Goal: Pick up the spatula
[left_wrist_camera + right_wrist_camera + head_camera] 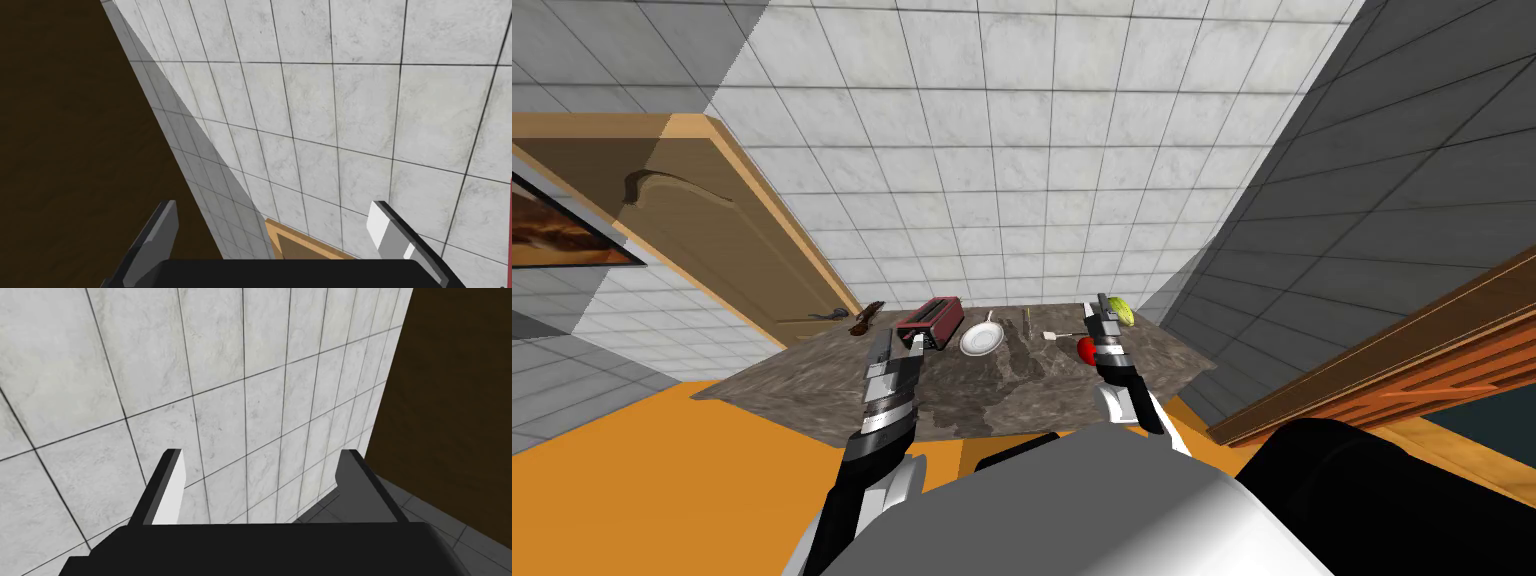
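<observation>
Head view: dark marbled tabletop (812,385) with, left to right, red toaster (932,320), white pan (980,340), spatula (1057,336), red fruit (1086,349). Spatula flat near far edge, pale blade toward pan, just left of right end effector (1098,310). Left end effector (904,338) beside toaster. Wrist views: left fingers (384,230) apart, nothing between; right fingers (170,493) apart, nothing between.

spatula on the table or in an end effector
On the table. The spatula lies flat on the dark marbled table, and the right end effector stands open with nothing between its fingers.
</observation>
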